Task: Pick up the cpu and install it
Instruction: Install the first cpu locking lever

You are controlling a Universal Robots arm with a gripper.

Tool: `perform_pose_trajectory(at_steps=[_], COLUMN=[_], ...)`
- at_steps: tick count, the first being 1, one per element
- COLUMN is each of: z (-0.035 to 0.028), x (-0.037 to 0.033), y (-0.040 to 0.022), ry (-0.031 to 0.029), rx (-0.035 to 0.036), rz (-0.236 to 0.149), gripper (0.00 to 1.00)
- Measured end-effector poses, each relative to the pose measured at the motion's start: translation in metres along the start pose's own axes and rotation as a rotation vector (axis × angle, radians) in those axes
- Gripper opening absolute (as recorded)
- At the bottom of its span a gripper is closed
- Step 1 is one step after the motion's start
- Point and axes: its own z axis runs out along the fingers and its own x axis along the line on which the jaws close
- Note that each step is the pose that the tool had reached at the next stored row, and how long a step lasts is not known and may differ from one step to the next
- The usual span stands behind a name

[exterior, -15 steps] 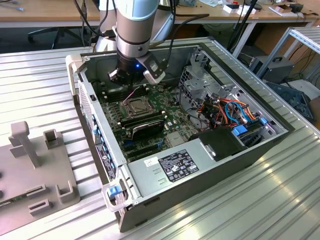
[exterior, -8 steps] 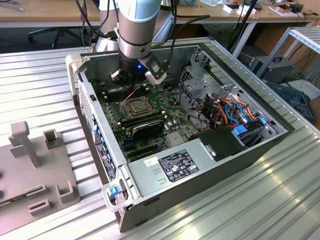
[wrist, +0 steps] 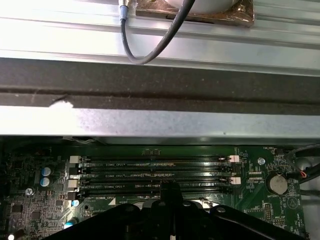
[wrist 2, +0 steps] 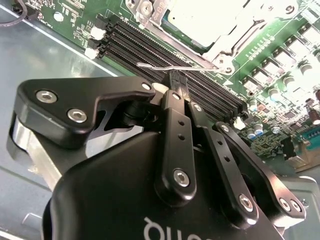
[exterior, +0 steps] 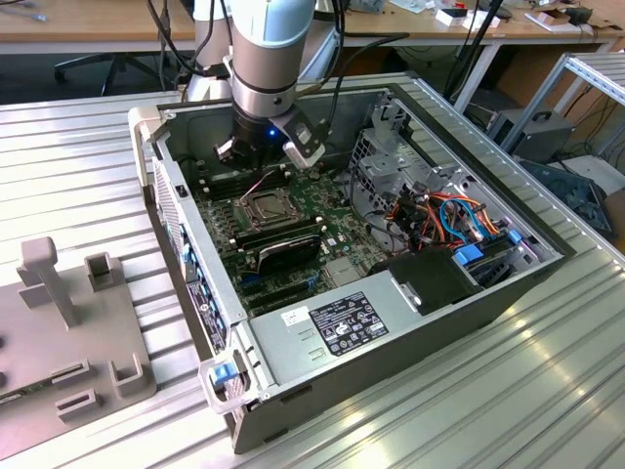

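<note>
Gripper down inside open computer case, fingers pinched together, tips over the memory slots at 12 o'clock of the socket. Cpu sits in the socket under the retention frame, its top cut off by the frame edge in the second wrist view. In the exterior view the arm hides the fingertips.

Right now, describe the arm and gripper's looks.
The arm is a round tube, pale blue-grey over a silver band, with a blue light near the wrist. The gripper is matt black: linked bars with silver screw heads, and white lettering on its body.
</note>
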Motion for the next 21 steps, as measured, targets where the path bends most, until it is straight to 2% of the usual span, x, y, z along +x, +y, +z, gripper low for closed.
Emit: perform_pose_trajectory(at_steps=[8,10,12,13,14,19,21], z=[0.002,0.0053,0.0062,0.0065,0.0066,0.0063,0.0044], x=[-0.0029,-0.0026,-0.0028,-0.0036,-0.004,-0.0042,-0.0045], y=[-0.0004,-0.0015,-0.0017,-0.0018,-0.0019,-0.0018,-0.0013], ry=[-0.0001,0.005,0.0135,0.02,0.0226,0.0243,0.0242], rx=[0.0,0.0,0.0002,0.0003,0.0004,0.0005,0.0003], rz=[0.0,0.001,0.003,0.005,0.005,0.006,0.006], gripper=[0.11,0.11,0.11,0.11,0.11,0.11,0.11])
